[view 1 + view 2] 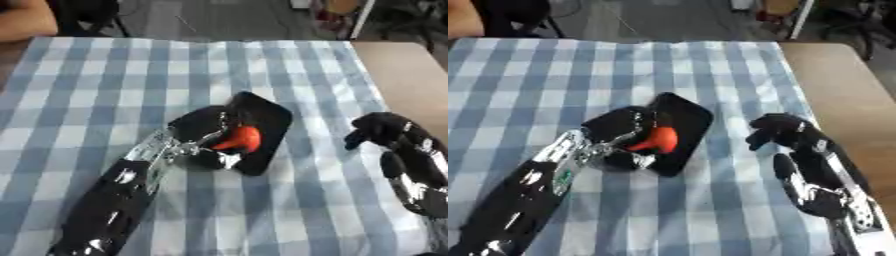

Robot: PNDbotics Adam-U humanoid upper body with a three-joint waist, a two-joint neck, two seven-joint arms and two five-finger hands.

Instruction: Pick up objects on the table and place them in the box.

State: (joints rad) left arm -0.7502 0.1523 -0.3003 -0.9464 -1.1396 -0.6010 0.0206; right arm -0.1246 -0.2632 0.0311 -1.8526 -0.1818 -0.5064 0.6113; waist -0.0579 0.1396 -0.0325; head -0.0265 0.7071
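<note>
Your left hand (623, 131) has its fingers open around a small orange object (659, 139), which sits right over the black tray-like box (689, 117) in the middle of the counter (710, 65). Whether the orange thing rests on the box floor or leans on your fingers, you cannot tell from either eye view.

Judging by its size and the way it sits between the fingers, the orange object is probably light and smooth, perhaps plastic, so it may slip or roll when touched. It looks tapered, broader at the right end; the broad part is likely the safer place to hold. The box looks shallow and light as well, so a nudge from your knuckles could slide it across the checked cloth.

Your left forearm runs in from the near left corner, angled up toward the box, with the hand tipped over the box's left edge. Your right hand (785, 131) is well apart to the right of the box, fingers bent downward and holding nothing, its arm coming from the near right corner.
</note>
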